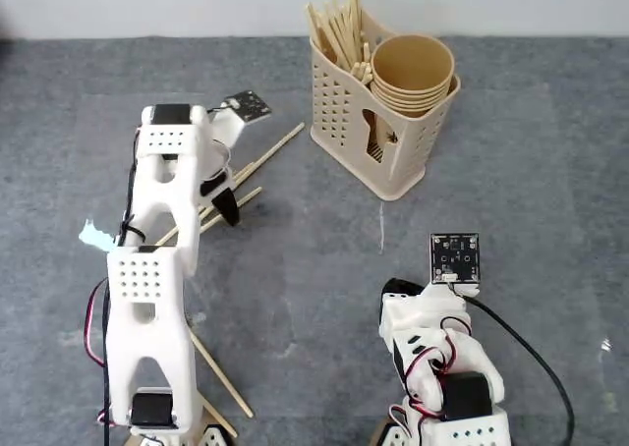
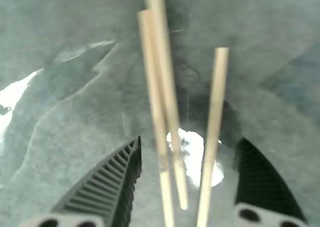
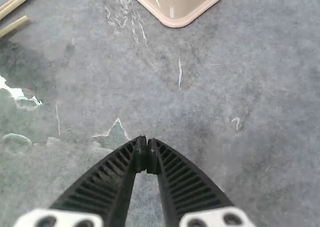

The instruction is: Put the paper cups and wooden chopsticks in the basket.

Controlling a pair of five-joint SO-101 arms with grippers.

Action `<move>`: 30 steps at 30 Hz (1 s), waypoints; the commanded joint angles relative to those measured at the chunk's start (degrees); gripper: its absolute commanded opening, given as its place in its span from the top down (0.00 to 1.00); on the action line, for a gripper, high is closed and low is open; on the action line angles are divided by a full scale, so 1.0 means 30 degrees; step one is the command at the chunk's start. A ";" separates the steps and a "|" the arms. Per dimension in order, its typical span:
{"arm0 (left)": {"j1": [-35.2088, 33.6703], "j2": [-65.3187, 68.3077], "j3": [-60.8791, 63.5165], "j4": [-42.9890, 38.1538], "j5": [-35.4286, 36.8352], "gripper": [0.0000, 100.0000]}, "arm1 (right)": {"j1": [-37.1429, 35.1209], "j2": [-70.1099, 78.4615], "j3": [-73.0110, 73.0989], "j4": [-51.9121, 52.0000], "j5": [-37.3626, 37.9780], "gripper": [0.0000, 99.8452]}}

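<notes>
A beige basket [image 1: 366, 156] stands at the back of the table, holding stacked paper cups [image 1: 413, 68] and several wooden chopsticks [image 1: 337, 28]. More chopsticks [image 1: 270, 151] lie on the grey mat to its left, under my left arm. My left gripper [image 1: 224, 193] hangs open just above them. In the left wrist view three chopsticks [image 2: 159, 107] lie between the gripper's [image 2: 186, 179] spread fingers [image 2: 117, 179], untouched. My right gripper [image 3: 146, 157] is shut with nothing in it, low over bare mat at the front right; the basket's base [image 3: 175, 4] and some chopstick ends [image 3: 15, 9] show farther off.
Two more chopsticks lie beside the left arm's base at the front. A black cable [image 1: 536, 353] runs along the right arm. Open mat lies between the arms and the basket.
</notes>
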 commanded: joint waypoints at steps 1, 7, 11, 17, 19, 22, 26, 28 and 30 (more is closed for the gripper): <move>-0.0059 0.0850 -0.2828 0.1026 0.0117 0.70 | -0.0308 -0.0190 -0.0088 -0.0454 -0.0029 0.98; 0.0352 0.3546 -0.6344 0.2696 -0.0176 0.73 | -0.0396 -0.0190 -0.0088 -0.0425 -0.0029 0.98; 0.0352 0.4747 -0.7810 0.2872 -0.0234 0.83 | -0.0366 -0.0190 -0.0088 -0.0425 -0.0029 0.98; 0.0352 0.4835 -0.7810 0.2901 -0.0234 0.93 | -0.0366 -0.0190 -0.0088 -0.0425 -0.0029 0.98; 0.0352 0.4835 -0.7810 0.2901 -0.0234 0.94 | -0.0366 -0.0190 -0.0088 -0.0425 -0.0029 0.98; 0.0352 0.4835 -0.7810 0.2901 -0.0234 0.94 | -0.0337 -0.0190 -0.0088 -0.0425 -0.0029 0.98; 0.0527 0.4835 -0.7810 0.2901 -0.0234 0.93 | -0.0337 -0.0190 -0.0088 -0.0425 -0.0029 0.98; 0.0557 0.4835 -0.7810 0.2901 -0.0234 0.93 | -0.0337 -0.0190 -0.0088 -0.0425 -0.0029 0.98; 0.0557 0.4835 -0.7810 0.2901 -0.0234 0.93 | -0.0337 -0.0190 -0.0088 -0.0425 -0.0029 0.98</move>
